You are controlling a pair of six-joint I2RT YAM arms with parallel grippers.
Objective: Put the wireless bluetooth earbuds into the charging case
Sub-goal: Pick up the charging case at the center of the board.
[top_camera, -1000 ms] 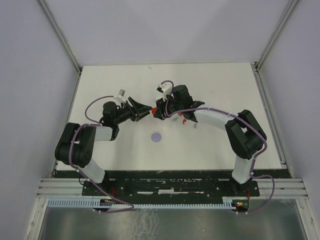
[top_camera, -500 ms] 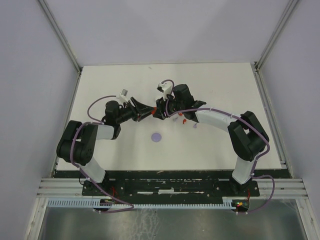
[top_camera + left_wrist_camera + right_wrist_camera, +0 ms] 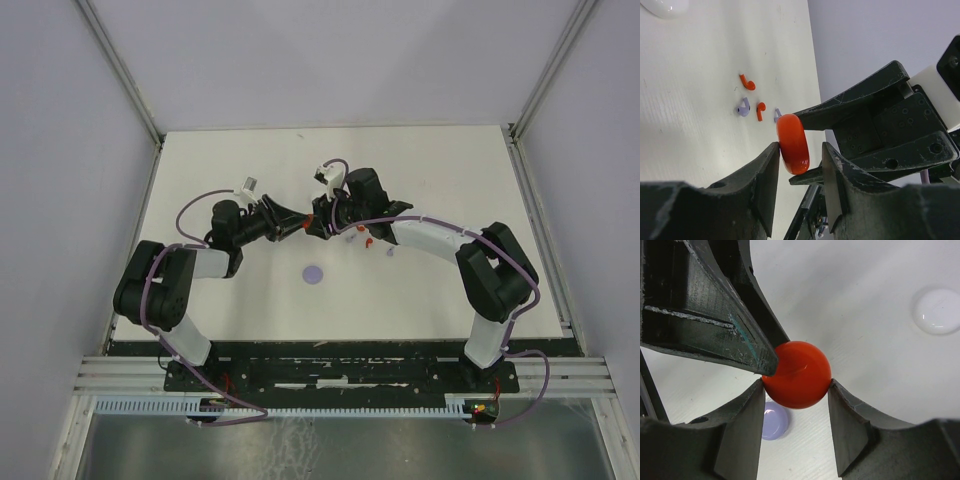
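My right gripper [image 3: 796, 385] is shut on a round red charging case [image 3: 797, 374] and holds it above the table. In the top view the two grippers meet at mid-table, right gripper [image 3: 313, 224] facing left gripper [image 3: 297, 226]. My left gripper [image 3: 800, 147] is open around the red case [image 3: 792, 144]; one finger touches its side and the other stands off with a gap. Tiny stemmed earbuds lie on the table beyond: a red one [image 3: 747, 82], a second red one [image 3: 760, 111], a pale purple one [image 3: 743, 107] and another purple one [image 3: 777, 116].
A pale purple disc [image 3: 314, 274] lies on the white table in front of the grippers, also in the right wrist view [image 3: 774, 420]. A white disc [image 3: 939, 310] lies farther off. Grey walls enclose the table on three sides.
My left gripper has moved right, up to the red case, and now straddles it. The right gripper has stayed almost still, holding the case.
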